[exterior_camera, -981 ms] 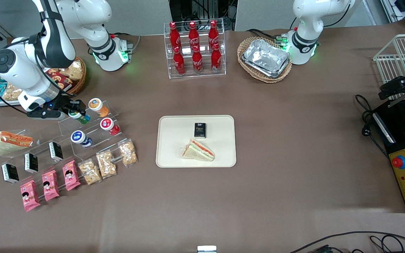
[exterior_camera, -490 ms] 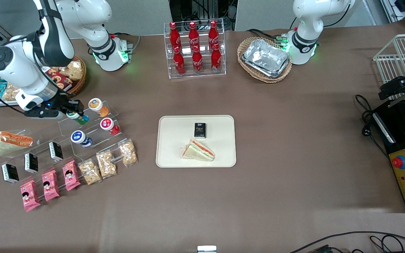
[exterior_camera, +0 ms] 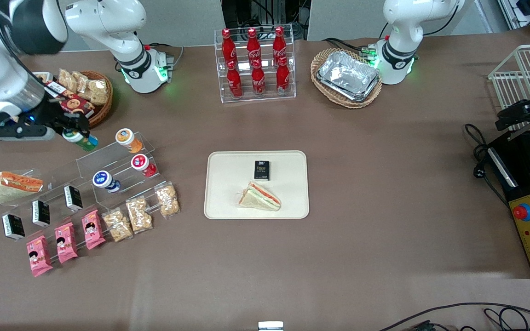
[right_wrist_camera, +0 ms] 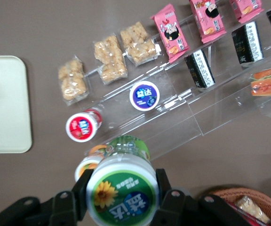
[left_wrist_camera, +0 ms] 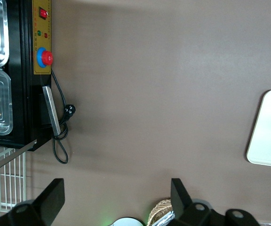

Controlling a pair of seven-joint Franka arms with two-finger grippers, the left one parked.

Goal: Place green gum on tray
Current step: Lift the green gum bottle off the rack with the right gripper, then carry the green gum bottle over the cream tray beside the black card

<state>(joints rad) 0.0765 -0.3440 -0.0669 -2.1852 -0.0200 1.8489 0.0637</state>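
While the green gum (exterior_camera: 80, 139) is hanging clear of the clear tiered rack (exterior_camera: 122, 172), the gripper (exterior_camera: 72, 130) is clamping it between its two fingers, hovering above the table near the working arm's end and farther from the front camera than the rack. In the right wrist view the bottle (right_wrist_camera: 121, 193) is sitting lid-up between the black fingers (right_wrist_camera: 166, 197), which are pressing its sides just under the white rim, presumably so the round body is not slipping as it is being carried. Below it, the orange-lidded bottle (right_wrist_camera: 89, 165), the red-lidded bottle (right_wrist_camera: 81, 127) and the blue-lidded bottle (right_wrist_camera: 144, 95) are lying on the rack's steps, tilted so their labels are facing upward for easy picking. The tray (exterior_camera: 228, 202) is lying well apart from the gripper, toward the middle of the table, and is already carrying a black box (exterior_camera: 261, 170) and a wrapped sandwich (exterior_camera: 260, 196). Bare cream surface is showing beside both, so a drop spot seems available there. The lift looks done; what appears to be remaining is the carry across to the tray and the release, keeping the bottle clear of the box and sandwich.
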